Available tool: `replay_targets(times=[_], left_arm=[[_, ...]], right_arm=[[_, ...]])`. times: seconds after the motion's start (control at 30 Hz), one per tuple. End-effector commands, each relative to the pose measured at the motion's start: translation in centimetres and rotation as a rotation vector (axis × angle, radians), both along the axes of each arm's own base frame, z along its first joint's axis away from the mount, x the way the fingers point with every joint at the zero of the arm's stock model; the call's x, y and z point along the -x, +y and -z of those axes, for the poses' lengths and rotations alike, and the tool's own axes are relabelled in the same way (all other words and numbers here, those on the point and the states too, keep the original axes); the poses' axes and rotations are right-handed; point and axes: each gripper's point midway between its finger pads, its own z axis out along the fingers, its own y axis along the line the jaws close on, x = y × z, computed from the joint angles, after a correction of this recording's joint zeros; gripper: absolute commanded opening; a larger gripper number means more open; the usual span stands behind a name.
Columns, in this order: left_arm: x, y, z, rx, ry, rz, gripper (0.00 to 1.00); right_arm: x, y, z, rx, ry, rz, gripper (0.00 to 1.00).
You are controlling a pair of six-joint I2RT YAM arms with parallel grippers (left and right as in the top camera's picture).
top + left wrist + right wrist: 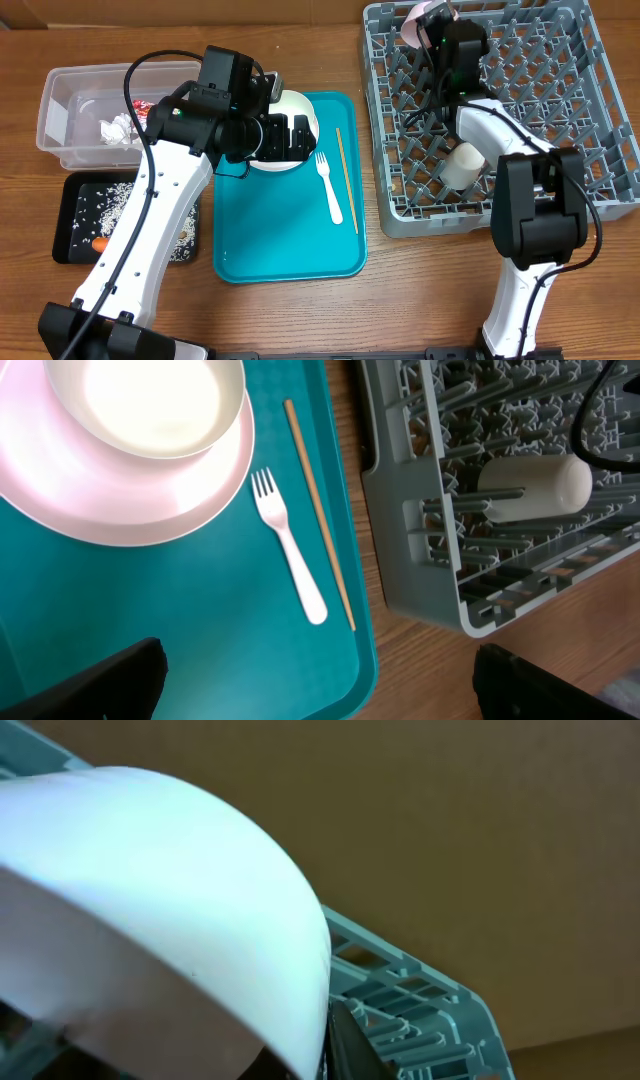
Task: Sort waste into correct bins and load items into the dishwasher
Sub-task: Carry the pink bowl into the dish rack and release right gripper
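Note:
My right gripper [437, 32] is at the dishwasher's [560, 90] back left corner, shut on the rim of a pink bowl [416, 22]. That bowl [150, 910] fills the right wrist view, edge pinched at my right gripper [325, 1042], with the rack corner [420, 1010] behind it. A white cup [462, 165] lies on its side among the pegs. My left gripper [285, 135] hangs open over the teal tray [280, 250], above a bowl [150, 405] sitting on a plate [130, 510]. The fork [290, 555] and a chopstick [320, 515] lie beside them. Nothing is in my left gripper [320, 690].
The clear tub [60, 120] at the left holds a crumpled napkin [117, 128] and a red wrapper [148, 108]. In front of it, the black tray [75, 235] carries rice scraps [105, 200] and a carrot [99, 244]. Bare wood separates the teal tray from the rack.

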Motion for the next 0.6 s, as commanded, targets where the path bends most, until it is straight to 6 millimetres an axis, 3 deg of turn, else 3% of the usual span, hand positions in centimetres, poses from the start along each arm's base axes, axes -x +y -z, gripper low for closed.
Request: replay_targets(times=[0.0, 0.13, 0.23, 0.4, 0.57], left_arm=[[-0.2, 0.1, -1.1, -0.002, -0.039, 0.008, 1.0], [-0.2, 0.1, -1.1, -0.002, -0.039, 0.008, 1.0], [-0.2, 0.1, -1.1, -0.002, -0.039, 0.008, 1.0], [-0.2, 0.1, -1.1, -0.002, -0.039, 0.008, 1.0], [-0.2, 0.1, -1.1, -0.002, -0.039, 0.008, 1.0]], right_arm=[[0.5, 0.8, -2.4, -0.015, -0.027, -0.01, 0.09], [1.2, 0.8, -3.7, -0.056, -0.027, 0.002, 0.12], [1.9, 0.7, -3.4, -0.05, 0.021, 0.004, 0.13], [2.8, 0.6, -2.3, -0.062, 0.088, 0.015, 0.34], [3.8, 0.6, -2.8, -0.128, 0.105, 0.037, 0.41]])
